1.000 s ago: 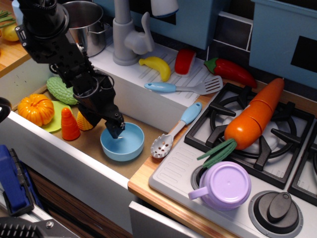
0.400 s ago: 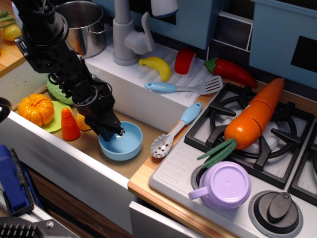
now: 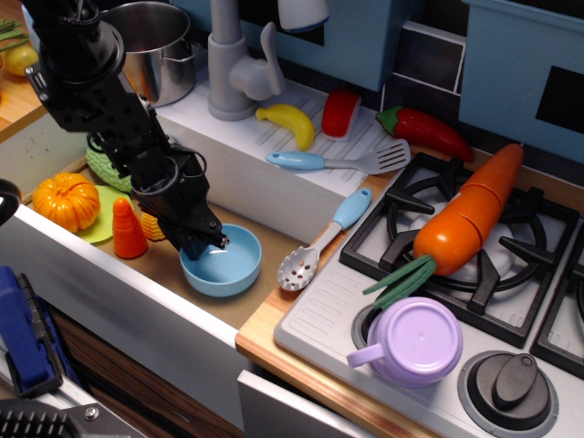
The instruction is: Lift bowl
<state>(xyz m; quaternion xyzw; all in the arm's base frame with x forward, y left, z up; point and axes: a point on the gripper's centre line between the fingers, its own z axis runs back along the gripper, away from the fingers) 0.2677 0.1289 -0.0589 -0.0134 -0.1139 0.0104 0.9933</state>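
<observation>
The light-blue bowl (image 3: 222,263) sits in the toy sink basin (image 3: 173,260), toward its near right part, just left of the slotted spoon (image 3: 318,241) that lies on the counter edge. The black gripper (image 3: 208,245) reaches down from the upper left, and its tips meet the bowl at the far-left rim; the bowl's body therefore lies to the right of the fingers and nearer the camera. It appears that the fingers pinch the rim, one inside and one outside, though the outer one is hidden behind the wrist, so I cannot be sure. The bowl is round, so no axis matters: a straight upward pull should do. It looks like smooth, thin, shallow plastic, likely light and slippery. An orange cone (image 3: 128,229) stands just left of it.
</observation>
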